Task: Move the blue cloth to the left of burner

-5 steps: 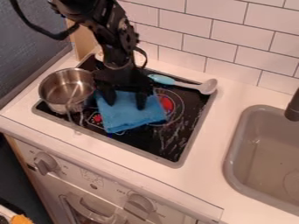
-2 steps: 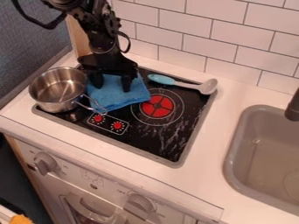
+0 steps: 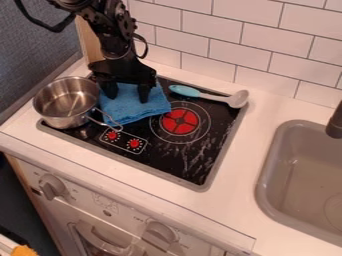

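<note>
My gripper (image 3: pixel 127 94) hangs over the rear left of the black cooktop, its two fingers apart and their tips down at the blue cloth. The blue cloth (image 3: pixel 138 109) lies folded on the cooktop below the fingers, between the metal pot and the red burner (image 3: pixel 180 121). Its right corner comes up to the burner's outer ring, and the red centre is uncovered. Whether the fingertips press on the cloth I cannot tell.
A metal pot (image 3: pixel 66 105) stands on the cooktop's left side, its handle beside the cloth's lower edge. Behind the burner lies a spoon (image 3: pixel 210 96) with a light blue handle. The grey sink (image 3: pixel 304 175) is at the right, the tiled wall behind.
The gripper and the blue cloth have moved left and slightly back, uncovering the burner and the red knobs. The pot has shifted a little left, and its handle has swung round to the right.
</note>
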`<state>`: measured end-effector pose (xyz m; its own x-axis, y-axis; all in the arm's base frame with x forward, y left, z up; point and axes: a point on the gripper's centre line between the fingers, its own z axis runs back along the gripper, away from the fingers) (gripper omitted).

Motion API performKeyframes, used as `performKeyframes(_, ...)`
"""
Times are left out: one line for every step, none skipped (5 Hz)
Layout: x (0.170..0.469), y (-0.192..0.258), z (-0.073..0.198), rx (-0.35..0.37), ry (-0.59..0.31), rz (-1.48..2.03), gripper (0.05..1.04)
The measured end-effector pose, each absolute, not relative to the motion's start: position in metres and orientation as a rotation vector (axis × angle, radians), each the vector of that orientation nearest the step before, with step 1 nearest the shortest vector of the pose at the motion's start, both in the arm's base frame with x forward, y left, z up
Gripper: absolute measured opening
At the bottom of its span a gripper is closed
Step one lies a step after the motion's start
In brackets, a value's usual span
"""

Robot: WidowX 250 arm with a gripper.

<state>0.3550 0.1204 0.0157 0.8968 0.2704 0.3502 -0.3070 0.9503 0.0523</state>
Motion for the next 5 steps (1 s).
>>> performKeyframes(0.354, 0.121, 0.017, 0.109, -0.347, 0.302, 0.999)
performKeyframes(0.355, 0.121, 0.021, 0.115, -0.340, 0.270, 0.999)
performKeyframes(0.358, 0.122, 0.039, 0.126, -0.364, 0.247, 0.999)
performKeyframes(0.360, 0.123, 0.060, 0.138, -0.407, 0.240, 0.999)
performKeyframes(0.361, 0.123, 0.086, 0.157, -0.463, 0.249, 0.999)
